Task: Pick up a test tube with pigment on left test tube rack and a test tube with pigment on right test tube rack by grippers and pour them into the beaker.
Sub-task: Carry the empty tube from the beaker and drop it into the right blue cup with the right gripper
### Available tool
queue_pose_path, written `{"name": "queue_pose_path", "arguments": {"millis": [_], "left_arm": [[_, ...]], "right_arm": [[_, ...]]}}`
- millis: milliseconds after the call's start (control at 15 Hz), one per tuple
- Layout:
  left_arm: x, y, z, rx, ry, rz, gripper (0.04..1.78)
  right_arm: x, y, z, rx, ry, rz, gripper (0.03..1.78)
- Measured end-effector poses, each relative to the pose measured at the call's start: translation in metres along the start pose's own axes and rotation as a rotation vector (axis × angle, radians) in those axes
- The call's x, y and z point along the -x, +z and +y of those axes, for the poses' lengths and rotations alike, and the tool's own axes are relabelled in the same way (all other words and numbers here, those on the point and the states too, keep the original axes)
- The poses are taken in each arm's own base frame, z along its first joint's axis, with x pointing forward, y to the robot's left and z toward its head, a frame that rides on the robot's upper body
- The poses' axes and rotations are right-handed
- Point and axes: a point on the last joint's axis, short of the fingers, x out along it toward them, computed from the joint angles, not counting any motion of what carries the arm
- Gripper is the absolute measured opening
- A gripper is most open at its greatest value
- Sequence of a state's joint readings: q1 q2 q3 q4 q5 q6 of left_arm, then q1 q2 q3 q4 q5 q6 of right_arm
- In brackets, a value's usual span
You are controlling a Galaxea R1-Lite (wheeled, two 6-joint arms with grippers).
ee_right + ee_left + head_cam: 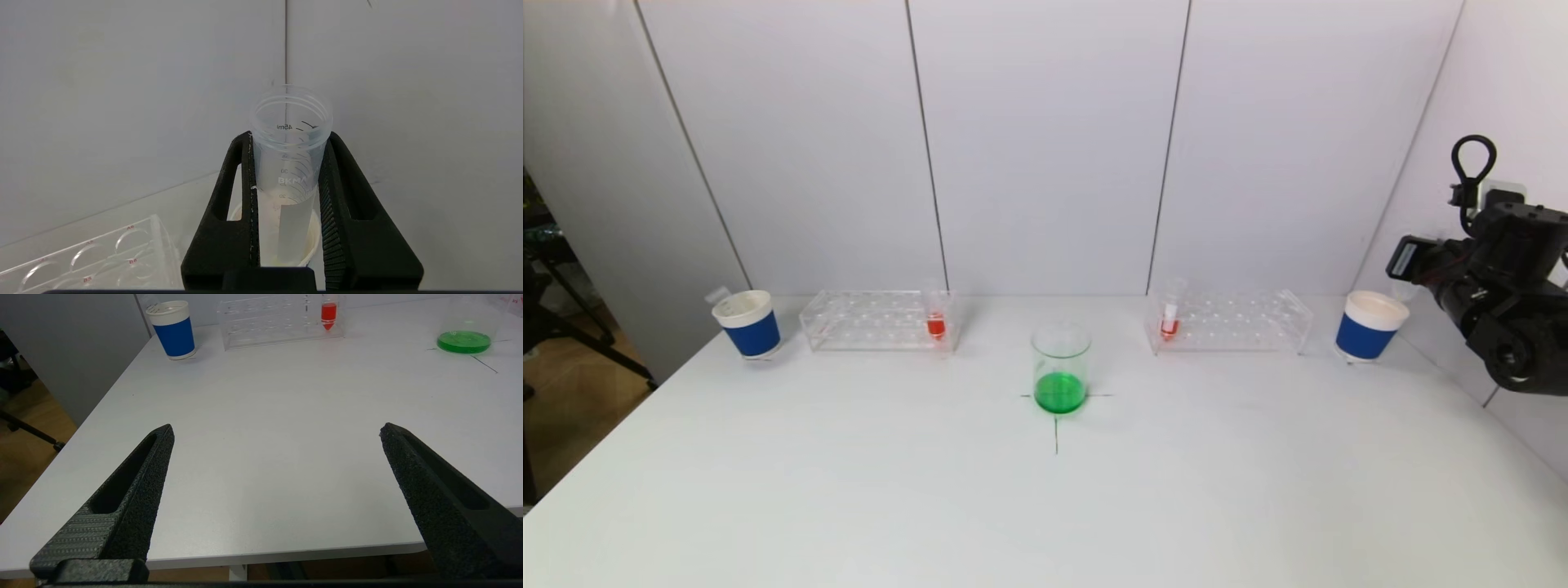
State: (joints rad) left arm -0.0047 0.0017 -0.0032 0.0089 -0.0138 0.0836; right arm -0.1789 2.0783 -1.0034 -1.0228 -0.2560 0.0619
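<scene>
On the broad white tabletop [849, 490] everything stands in one row along the far edge, before grey wall panels. Largest are the two clear acrylic test tube racks: the left rack [874, 320] and the right rack [1233, 320], each a long transparent box with rows of round holes. Between them and slightly nearer, on a thin cross mark, stands the clear glass beaker [1061, 367], upright, its bottom third filled with bright green liquid.

Outside each rack sits a paper cup with a blue band, the left cup [747, 323] and the right cup [1370, 325], both upright.

Smaller still are the tubes. The left pigment tube [936, 314], clear plastic with red liquid in its pointed tip, stands upright at the inner end of the left rack, nearest the beaker. The right pigment tube [1170, 314], also red at the bottom with a white label strip, stands at the inner end of the right rack.

The right gripper [286, 163] hangs above the right cup at the table's right edge, its black fingers closed on an empty clear graduated tube [290, 143] with a threaded mouth, the lower end over the cup's opening. The left gripper [276, 433] hovers over the near left part of the table, fingers spread wide and holding nothing, well apart from the left rack.
</scene>
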Motion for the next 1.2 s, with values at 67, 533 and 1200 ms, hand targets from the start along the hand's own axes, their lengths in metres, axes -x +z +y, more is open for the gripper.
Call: {"name": "queue_pose_path", "arguments": {"millis": [67, 533, 1200], "left_arm": [[0.0, 0.0, 0.0, 0.0, 0.0, 0.0, 1.76], [0.0, 0.0, 0.0, 0.0, 0.0, 0.0, 1.76], [0.0, 0.0, 0.0, 0.0, 0.0, 0.0, 1.76]], "right_arm": [[-0.003, -0.007, 0.0, 0.002, 0.0, 0.008, 0.48], [-0.025, -0.032, -0.001, 0.016, -0.015, 0.036, 0.48], [-0.033, -0.049, -0.005, 0.026, -0.026, 0.065, 0.48]]}}
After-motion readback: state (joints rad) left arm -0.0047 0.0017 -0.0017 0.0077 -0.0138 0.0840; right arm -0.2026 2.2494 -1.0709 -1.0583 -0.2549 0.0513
